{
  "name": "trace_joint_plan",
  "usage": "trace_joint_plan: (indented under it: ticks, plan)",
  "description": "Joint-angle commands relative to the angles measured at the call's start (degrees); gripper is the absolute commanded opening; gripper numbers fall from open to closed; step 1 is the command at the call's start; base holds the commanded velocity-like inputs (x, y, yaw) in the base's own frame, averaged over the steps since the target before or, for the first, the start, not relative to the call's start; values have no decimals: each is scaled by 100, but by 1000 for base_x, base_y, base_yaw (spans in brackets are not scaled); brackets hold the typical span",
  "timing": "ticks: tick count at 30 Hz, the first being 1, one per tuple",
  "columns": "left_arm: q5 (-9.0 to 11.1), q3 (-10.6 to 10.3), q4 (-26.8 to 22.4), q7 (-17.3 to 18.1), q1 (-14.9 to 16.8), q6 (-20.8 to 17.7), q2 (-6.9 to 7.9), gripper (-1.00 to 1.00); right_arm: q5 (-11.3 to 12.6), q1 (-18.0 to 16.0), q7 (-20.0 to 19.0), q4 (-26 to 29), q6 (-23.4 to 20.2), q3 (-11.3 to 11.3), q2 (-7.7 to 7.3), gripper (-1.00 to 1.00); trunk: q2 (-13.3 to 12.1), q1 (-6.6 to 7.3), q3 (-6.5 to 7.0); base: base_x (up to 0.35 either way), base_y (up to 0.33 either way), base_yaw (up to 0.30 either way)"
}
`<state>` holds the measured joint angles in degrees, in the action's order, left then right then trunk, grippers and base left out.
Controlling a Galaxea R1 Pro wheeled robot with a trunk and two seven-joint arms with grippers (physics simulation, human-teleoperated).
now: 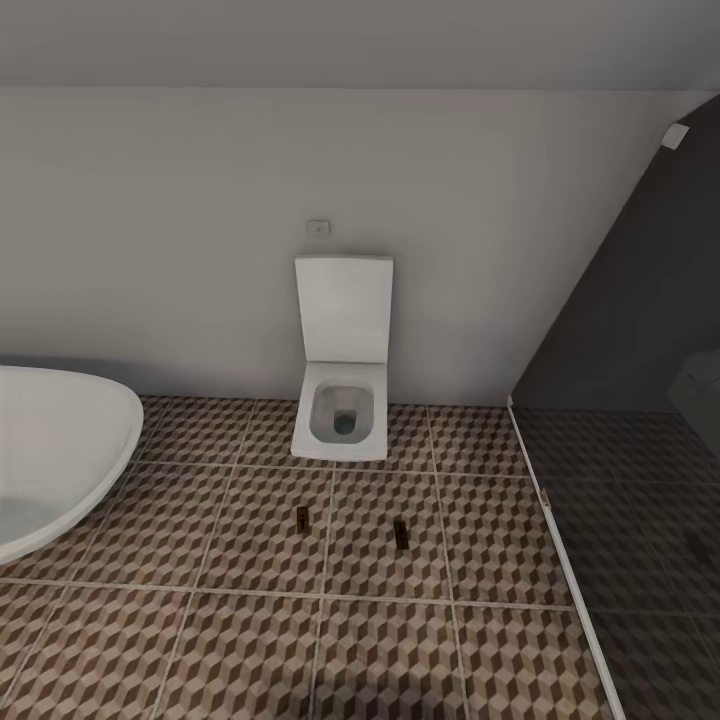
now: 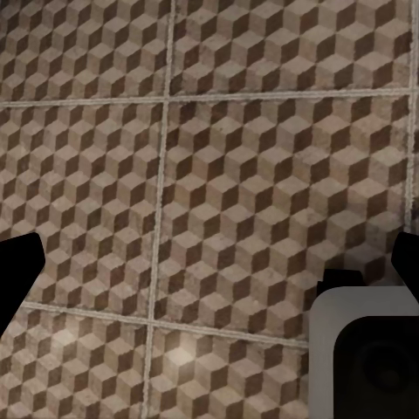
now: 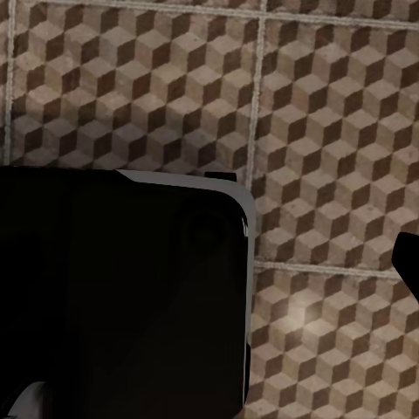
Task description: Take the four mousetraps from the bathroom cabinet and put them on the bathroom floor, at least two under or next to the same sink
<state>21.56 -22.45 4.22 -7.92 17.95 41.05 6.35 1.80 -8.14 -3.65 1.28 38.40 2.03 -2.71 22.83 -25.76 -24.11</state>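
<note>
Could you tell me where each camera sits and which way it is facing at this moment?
Head view: on the robot's head, looking forward and down at the toilet, a tub rim and two mousetraps on the bathroom floor.
Left wrist view: near the left gripper, facing the floor; dark fingertips at its edges.
Right wrist view: near the right gripper, facing the floor; a dark robot part in front.
All three share the cube-patterned tiles.

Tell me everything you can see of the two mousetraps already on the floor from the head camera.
Two mousetraps lie flat on the cube-patterned bathroom floor, in front of the toilet. The left one and the right one are small, dark brownish rectangles with their long sides pointing roughly toward the toilet. They lie apart on neighbouring tiles, the right one a little nearer the camera. Nothing but the tiles touches them. Their metal parts and markings are too small to make out.
</note>
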Motion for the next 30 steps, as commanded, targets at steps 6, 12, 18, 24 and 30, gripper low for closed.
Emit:
trace_joint_plan:
  ticks: [6, 12, 18, 24, 30]
  plan:
    - [15, -49, 18, -25, 7, 25, -3, 100, 22, -3, -22, -4, 19, 16, -2, 100, 9, -3, -8, 0, 0, 0]
    - [15, -49, 18, -25, 7, 25, -2, 100, 22, -3, -22, -5, 19, 16, -2, 100, 9, -3, -8, 0, 0, 0]
    - [15, -49, 18, -25, 7, 25, -2, 100, 22, -3, -22, -5, 19, 15, -2, 100, 9, -3, -8, 0, 0, 0]
    - [15, -49, 18, -25, 7, 25, -2, 100, 22, -3, -22, -3, 19, 15, -2, 100, 9, -3, -8, 0, 0, 0]
    - [15, -49, 18, -25, 7, 25, -3, 100, 22, -3, -22, -5, 19, 15, -2, 100, 9, -3, -8, 0, 0, 0]
